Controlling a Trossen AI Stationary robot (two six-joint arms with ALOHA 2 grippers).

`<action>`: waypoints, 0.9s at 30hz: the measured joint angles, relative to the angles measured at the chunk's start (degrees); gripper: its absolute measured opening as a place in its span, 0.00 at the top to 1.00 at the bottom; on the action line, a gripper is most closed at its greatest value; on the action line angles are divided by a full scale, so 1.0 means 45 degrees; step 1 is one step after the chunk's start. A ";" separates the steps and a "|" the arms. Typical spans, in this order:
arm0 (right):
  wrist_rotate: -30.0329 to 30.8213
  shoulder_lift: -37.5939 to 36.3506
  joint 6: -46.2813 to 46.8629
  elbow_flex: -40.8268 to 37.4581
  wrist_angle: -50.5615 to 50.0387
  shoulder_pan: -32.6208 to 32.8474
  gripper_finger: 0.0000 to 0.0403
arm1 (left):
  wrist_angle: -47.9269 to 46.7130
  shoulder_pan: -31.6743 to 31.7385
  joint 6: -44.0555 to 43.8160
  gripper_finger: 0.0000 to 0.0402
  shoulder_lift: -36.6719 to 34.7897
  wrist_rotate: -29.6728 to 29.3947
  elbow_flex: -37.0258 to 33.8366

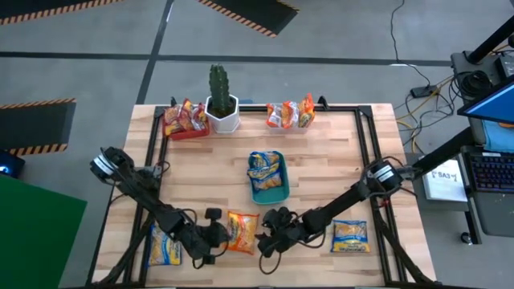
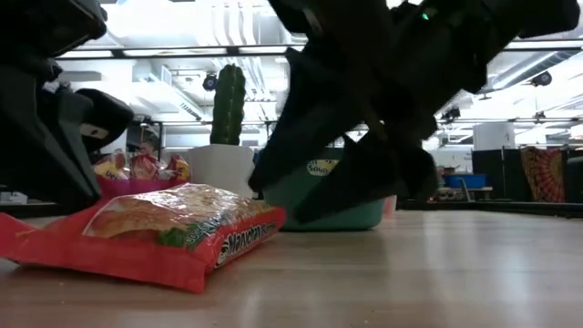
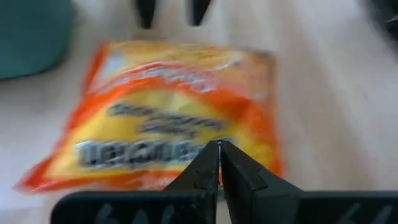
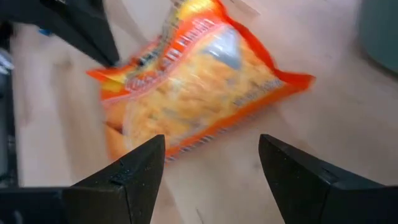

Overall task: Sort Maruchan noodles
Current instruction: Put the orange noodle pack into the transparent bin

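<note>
An orange-red noodle packet (image 1: 242, 231) lies flat on the wooden table near its front edge, between my two grippers. My left gripper (image 1: 218, 235) is shut, with its tips (image 3: 219, 148) at the packet's left edge. My right gripper (image 4: 211, 146) is open and empty just to the right of the packet (image 4: 199, 87), fingers pointing at it. In the low view the packet (image 2: 155, 232) lies in front of the green tray (image 2: 364, 214). My left gripper's shut fingertips (image 4: 112, 56) stand at the left edge (image 3: 186, 165) of the orange-red packet, slanting down from the table's left. I cannot tell whether they touch it. The packet lies on the table.
A green tray (image 1: 259, 195) at mid-table holds yellow-blue packets. A pink tray (image 1: 186, 132) with orange-red packets stands at the back left beside the cactus (image 1: 220, 90). More packets (image 1: 291, 114) lie at the far edge. Yellow-blue packets lie at front left (image 1: 165, 245) and front right (image 1: 351, 235).
</note>
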 joint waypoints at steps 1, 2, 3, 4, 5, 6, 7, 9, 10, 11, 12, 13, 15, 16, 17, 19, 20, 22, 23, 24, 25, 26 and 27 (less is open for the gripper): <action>0.0012 0.0116 0.0041 -0.0009 0.0191 0.0000 0.38 | -0.0299 0.0000 0.0000 1.00 -0.0054 -0.0377 -0.0023; 0.0003 0.0221 0.0185 0.0007 0.0439 0.0000 0.38 | -0.0566 0.0009 -0.0025 1.00 -0.0074 -0.0792 -0.0054; -0.0003 0.0242 0.0263 -0.0019 0.0336 0.0000 0.38 | -0.0613 0.0074 -0.0040 1.00 -0.0029 -0.1155 -0.0063; 0.0060 0.0237 0.0289 -0.0077 0.0204 -0.0002 0.38 | -0.0617 0.0089 -0.0038 1.00 0.0007 -0.1536 -0.0084; 0.0121 0.0313 0.0288 -0.0083 0.0386 -0.0018 0.38 | -0.0735 0.0099 -0.0045 1.00 0.0013 -0.1936 -0.0138; 0.0252 0.0398 0.0286 -0.0042 0.0605 -0.0019 0.38 | -0.0823 0.0178 -0.0064 1.00 0.0055 -0.2220 -0.0175; 0.0485 0.0397 0.0253 -0.0062 0.0567 -0.0024 0.38 | -0.0754 0.0264 -0.0081 1.00 0.0154 -0.2314 -0.0170; 0.0777 0.0435 0.0188 -0.0125 0.0642 -0.0031 0.38 | -0.0798 0.0338 -0.0095 1.00 0.0228 -0.2275 -0.0223; 0.0786 0.0520 0.0178 -0.0116 0.0989 -0.0071 0.38 | -0.0781 0.0381 -0.0143 1.00 0.0294 -0.2292 -0.0228; 0.0790 0.0538 0.0152 -0.0125 0.1084 -0.0081 0.38 | -0.0693 0.0423 -0.0196 1.00 0.0404 -0.2294 -0.0220; 0.0843 0.0538 0.0114 -0.0171 0.1108 -0.0093 0.38 | -0.0717 0.0434 -0.0242 1.00 0.0506 -0.2285 -0.0224; 0.0898 0.0605 0.0076 -0.0183 0.1330 -0.0130 0.38 | -0.0774 0.0435 -0.0303 1.00 0.0587 -0.2279 -0.0241; 0.0917 0.0693 -0.0002 -0.0198 0.1735 -0.0151 0.38 | -0.0693 0.0468 -0.0437 1.00 0.0806 -0.2299 -0.0221; 0.0947 0.0693 -0.0016 -0.0239 0.1747 -0.0170 0.38 | -0.0604 0.0465 -0.0442 1.00 0.0907 -0.2352 -0.0214; 0.0966 0.0702 -0.0020 -0.0242 0.1872 -0.0180 0.38 | -0.0525 0.0463 -0.0446 1.00 0.0983 -0.2409 -0.0214; 0.0986 0.0723 -0.0030 -0.0237 0.2102 -0.0205 0.38 | -0.0221 0.0478 -0.0450 1.00 0.1178 -0.2388 -0.0214; 0.0997 0.0742 -0.0086 -0.0242 0.2307 -0.0223 0.38 | -0.0095 0.0478 -0.0452 1.00 0.1269 -0.2422 -0.0214; 0.0983 0.0858 -0.0252 -0.0238 0.2966 -0.0246 0.38 | 0.0166 0.0502 -0.0445 1.00 0.1394 -0.2411 -0.0214; 0.0977 0.0914 -0.0356 -0.0237 0.3239 -0.0251 0.38 | 0.0359 0.0507 -0.0439 1.00 0.1483 -0.2439 -0.0212; 0.0948 0.0997 -0.0408 -0.0241 0.3502 -0.0287 0.38 | 0.0451 0.0507 -0.0416 1.00 0.1531 -0.2442 -0.0207; 0.0899 0.1088 -0.0436 -0.0237 0.3748 -0.0309 0.38 | 0.0519 0.0512 -0.0423 1.00 0.1589 -0.2443 -0.0205; 0.0870 0.1165 -0.0441 -0.0237 0.3858 -0.0334 0.38 | 0.0655 0.0512 -0.0417 1.00 0.1659 -0.2476 -0.0208; 0.0876 0.1270 -0.0445 -0.0237 0.4054 -0.0365 0.38 | 0.0761 0.0512 -0.0412 1.00 0.1718 -0.2494 -0.0204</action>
